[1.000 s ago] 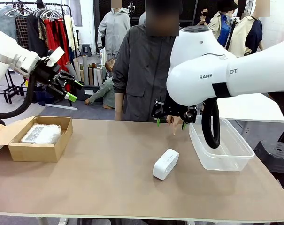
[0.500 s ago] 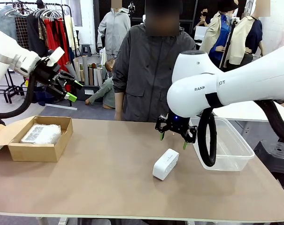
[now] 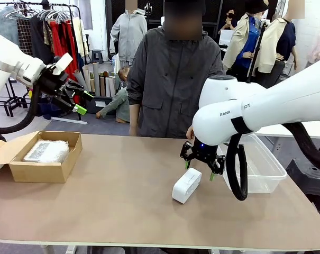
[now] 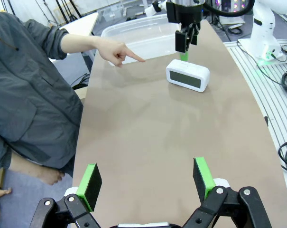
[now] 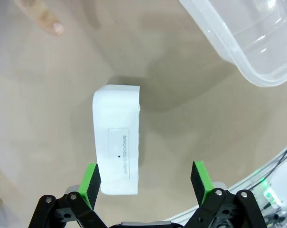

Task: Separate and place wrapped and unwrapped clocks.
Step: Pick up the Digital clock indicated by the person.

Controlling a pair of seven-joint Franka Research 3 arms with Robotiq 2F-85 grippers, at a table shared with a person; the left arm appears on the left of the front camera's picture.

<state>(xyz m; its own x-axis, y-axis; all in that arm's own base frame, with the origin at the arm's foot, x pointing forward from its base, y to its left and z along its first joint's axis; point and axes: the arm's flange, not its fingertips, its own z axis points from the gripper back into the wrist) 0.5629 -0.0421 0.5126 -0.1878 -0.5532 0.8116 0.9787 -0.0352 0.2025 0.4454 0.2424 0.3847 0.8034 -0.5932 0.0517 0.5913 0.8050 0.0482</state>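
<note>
On the brown counter (image 3: 112, 206) in front of me, the unwrapped clock (image 3: 186, 185) stands on its long edge a little right of the middle. It is a smooth white block with rounded corners. My left wrist camera catches its dark face (image 4: 188, 75) turned toward the left side of the counter. My right wrist camera looks straight down on its top (image 5: 117, 137), where the words SNOOZE/LIGHT are printed.

My right claw (image 3: 199, 170) hovers just above the far end of that clock with its fingers spread wide and gripping nothing. From the right wrist, the clock lies closer to one green pad (image 5: 90, 183) than to the other. Whether a finger touches it, I cannot tell.

Just to the right of the clock sits the clear plastic tub (image 3: 255, 172), close beside my right arm. At the left end of the counter, the brown cardboard box (image 3: 43, 172) lies open with a wrapped clock (image 3: 47, 151) inside, a white block bundled in crinkly clear plastic.

My left claw (image 3: 83, 102) hangs in the air above and beyond the box, wide open and holding nothing.

At the far edge stands a person (image 3: 170, 84) in a dark grey jacket. The person's hand (image 4: 115, 51) points a finger down at the counter beyond the far end of the clock.
</note>
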